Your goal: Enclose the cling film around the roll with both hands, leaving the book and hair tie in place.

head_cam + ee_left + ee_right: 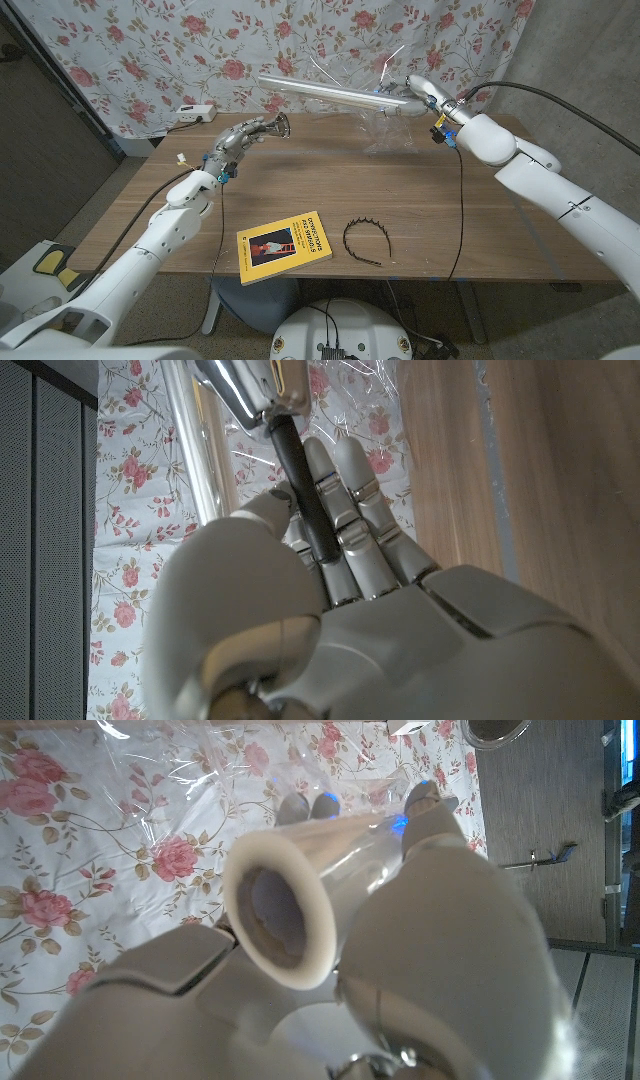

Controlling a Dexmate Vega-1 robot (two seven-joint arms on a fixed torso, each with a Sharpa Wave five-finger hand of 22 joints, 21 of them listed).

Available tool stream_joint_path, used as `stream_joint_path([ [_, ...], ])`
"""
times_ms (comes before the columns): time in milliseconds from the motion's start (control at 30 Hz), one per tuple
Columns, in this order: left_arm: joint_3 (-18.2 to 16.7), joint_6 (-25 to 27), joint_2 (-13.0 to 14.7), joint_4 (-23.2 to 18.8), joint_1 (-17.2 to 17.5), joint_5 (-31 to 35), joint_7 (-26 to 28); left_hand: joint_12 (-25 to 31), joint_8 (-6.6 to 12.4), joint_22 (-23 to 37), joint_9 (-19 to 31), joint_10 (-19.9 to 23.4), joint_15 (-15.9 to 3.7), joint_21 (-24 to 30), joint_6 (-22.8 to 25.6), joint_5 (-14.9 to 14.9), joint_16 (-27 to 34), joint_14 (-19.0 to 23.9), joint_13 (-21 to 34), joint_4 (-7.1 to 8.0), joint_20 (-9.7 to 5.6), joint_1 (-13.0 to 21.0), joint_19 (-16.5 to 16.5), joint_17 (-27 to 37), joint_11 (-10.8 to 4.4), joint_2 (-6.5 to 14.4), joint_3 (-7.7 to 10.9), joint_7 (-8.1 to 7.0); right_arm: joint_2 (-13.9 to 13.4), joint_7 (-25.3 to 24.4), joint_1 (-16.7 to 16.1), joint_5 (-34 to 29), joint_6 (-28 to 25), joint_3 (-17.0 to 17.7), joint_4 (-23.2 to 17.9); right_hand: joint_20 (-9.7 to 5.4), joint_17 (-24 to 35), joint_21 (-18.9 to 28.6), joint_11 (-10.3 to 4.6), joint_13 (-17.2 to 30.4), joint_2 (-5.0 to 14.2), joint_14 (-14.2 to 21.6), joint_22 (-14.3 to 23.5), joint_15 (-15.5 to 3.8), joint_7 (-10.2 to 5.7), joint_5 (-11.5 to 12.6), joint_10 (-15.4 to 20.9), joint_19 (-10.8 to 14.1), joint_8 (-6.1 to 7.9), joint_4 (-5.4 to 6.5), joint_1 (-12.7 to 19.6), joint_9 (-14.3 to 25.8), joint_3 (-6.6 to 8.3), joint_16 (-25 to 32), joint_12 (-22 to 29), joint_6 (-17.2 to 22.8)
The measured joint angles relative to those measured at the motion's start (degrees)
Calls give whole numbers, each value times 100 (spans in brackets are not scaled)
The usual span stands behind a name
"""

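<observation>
Yellow book (284,246) and black hair tie (366,240) lay at 6 o'clock, well apart from the raised roll (330,94). Right hand (425,98) gripped its end, clear cling film (388,125) hanging down. Left hand (245,137) had its fingers curled, holding a thin dark stick with a shiny end.

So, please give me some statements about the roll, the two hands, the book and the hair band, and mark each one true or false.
1. The right hand grips one end of the cling film roll and holds it above the table. True.
2. The roll lies flat on the table. False: it is lifted, with loose film hanging down from it.
3. The left hand grips the roll's other end. False: it is apart from the roll, its fingers closed on a thin dark stick with a shiny end.
4. The yellow book lies beside the black hair band near the table's front edge. True.
5. The book stands upright. False: it lies flat.
</observation>
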Motion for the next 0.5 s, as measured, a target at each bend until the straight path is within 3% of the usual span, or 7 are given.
stream_joint_path([
  [500, 363, 184, -136, 94, -254, 247, 24, 0, 0, 0, 0, 0, 0, 0, 0, -5, 0, 0, -1, 0, 1, 0, 0, -1, 0, 0, 0, 0, 155, 127, 234, 13, 288, -113, 265, -15, -23, 103, -11, -17, 30, 8, -127, -8, 0, 0, -30, -69, 0, 1, -30, 17, 3, -23, 0, 0],
])
